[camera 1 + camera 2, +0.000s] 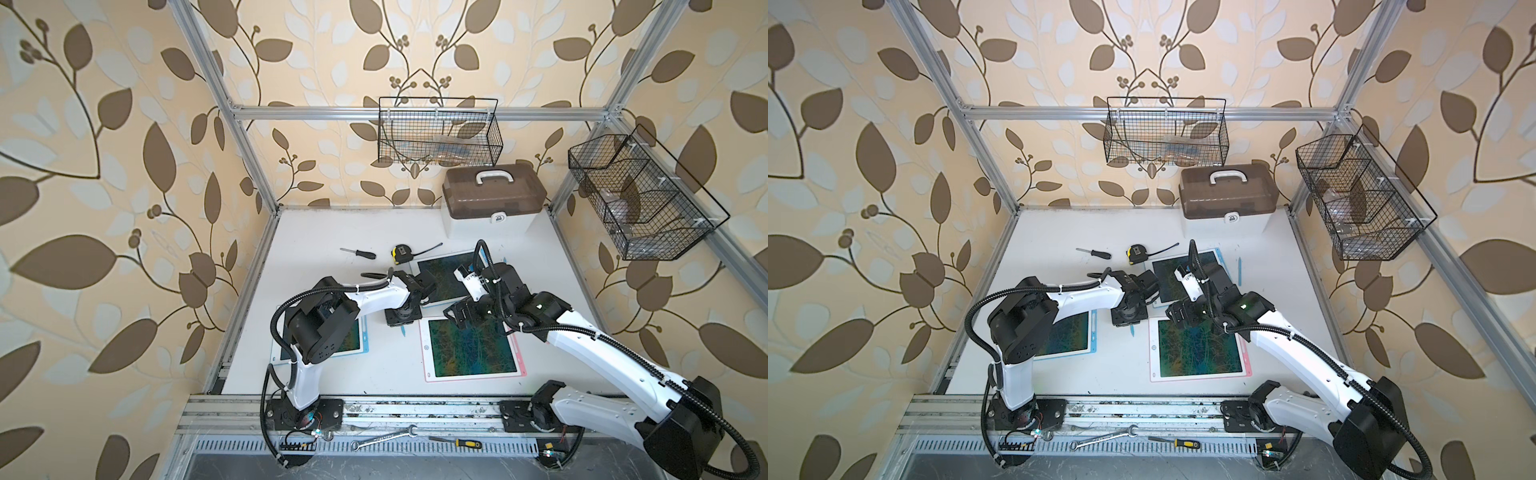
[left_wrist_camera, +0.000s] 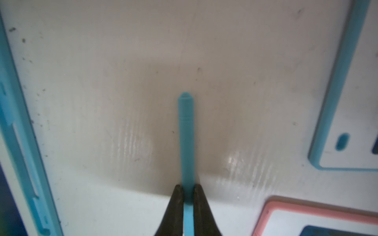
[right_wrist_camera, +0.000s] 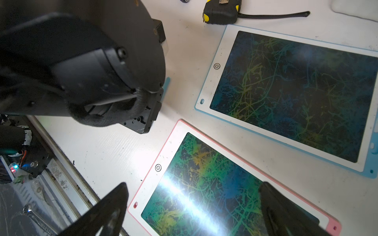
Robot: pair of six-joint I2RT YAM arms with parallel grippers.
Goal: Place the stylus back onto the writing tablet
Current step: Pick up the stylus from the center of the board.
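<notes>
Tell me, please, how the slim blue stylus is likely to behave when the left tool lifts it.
The slim blue plastic stylus looks straight and rigid, so it probably won't flex. Its round barrel may roll on the smooth white table if released. The left tool pinches it between narrow fingertips, so it could pivot.

A stylus (image 2: 186, 143) is laid on the bench (image 2: 102, 81) between the left fingers (image 2: 176, 206); one tablet (image 2: 20, 132) is found beside them, another tablet (image 3: 214, 179) beneath the right fingers (image 3: 106, 212).

The blue-framed tablet (image 3: 286, 98) bears a power symbol (image 3: 216, 66), the pink-framed tablet (image 3: 204, 183) a like power sign (image 3: 158, 168).
</notes>
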